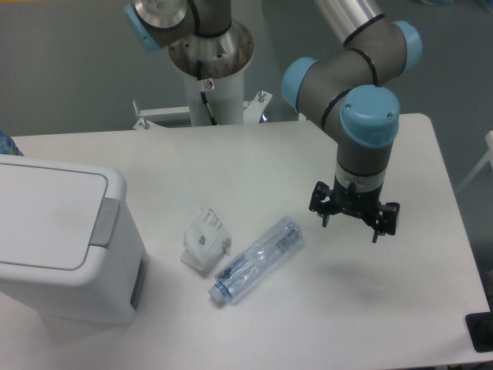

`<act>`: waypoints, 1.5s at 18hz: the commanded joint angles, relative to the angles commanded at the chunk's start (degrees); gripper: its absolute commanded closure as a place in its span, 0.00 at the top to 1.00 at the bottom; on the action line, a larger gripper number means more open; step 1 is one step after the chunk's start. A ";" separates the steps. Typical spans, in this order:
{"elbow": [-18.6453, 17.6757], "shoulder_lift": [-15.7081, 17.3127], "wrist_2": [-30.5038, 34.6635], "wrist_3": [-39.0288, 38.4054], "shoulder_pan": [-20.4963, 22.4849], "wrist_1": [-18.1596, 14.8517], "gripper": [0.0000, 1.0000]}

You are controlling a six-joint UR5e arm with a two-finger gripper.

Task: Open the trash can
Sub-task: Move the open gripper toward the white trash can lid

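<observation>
There, at the table's left edge, the trash can stands with its lid down. A small carton and a clear bottle lie mid-table. Nearer the right edge, the gripper hovers with fingers spread, holding nothing.

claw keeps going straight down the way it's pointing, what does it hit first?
Most likely bare table. The claw points down over open tabletop right of the bottle, with nothing under it. Depth is hard to judge from this one view.
</observation>
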 joint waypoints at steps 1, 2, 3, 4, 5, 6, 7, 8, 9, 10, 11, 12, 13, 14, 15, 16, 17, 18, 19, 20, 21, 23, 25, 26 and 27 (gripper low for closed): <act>-0.09 0.00 -0.09 0.00 0.00 0.09 1.00; 0.00 0.09 -0.35 0.00 0.00 0.09 1.00; 0.00 0.09 -0.53 0.00 0.00 0.09 1.00; 0.00 0.17 -0.53 0.00 0.00 0.09 1.00; 0.00 0.18 -0.79 -0.09 0.00 0.09 1.00; 0.09 0.26 -1.49 -0.09 0.00 0.17 1.00; 0.35 0.26 -2.54 -0.09 0.09 0.17 1.00; 0.61 0.35 -3.33 -0.09 0.09 0.26 1.00; 0.62 0.44 -3.60 -0.09 0.00 0.35 1.00; 0.44 0.87 -3.69 -0.17 -0.09 0.35 1.00; 0.09 1.49 -3.78 -0.96 -0.26 0.44 1.00; 0.00 1.93 -4.21 -2.36 -0.61 0.44 1.00; 0.09 2.02 -5.52 -4.37 -1.14 0.53 1.00; 0.44 2.63 -7.10 -7.09 -1.32 0.53 1.00; 0.44 3.51 -8.69 -9.99 -1.40 0.53 1.00; 0.35 4.21 -10.53 -12.72 -1.49 0.53 1.00; 0.44 4.91 -12.81 -15.35 -2.28 0.53 1.00; 0.61 5.44 -14.92 -17.64 -3.07 0.53 1.00; 0.79 5.62 -16.94 -20.01 -4.03 0.53 1.00; 1.05 5.80 -18.79 -22.47 -4.91 0.53 1.00; 1.32 5.89 -20.64 -24.41 -5.79 0.53 1.00; 1.76 6.59 -22.58 -27.93 -7.46 0.53 1.00; 1.93 7.81 -23.03 -31.10 -9.31 0.53 1.00; 1.93 8.52 -23.11 -32.59 -10.01 0.61 1.00; 1.93 8.96 -23.20 -34.09 -10.89 0.61 1.00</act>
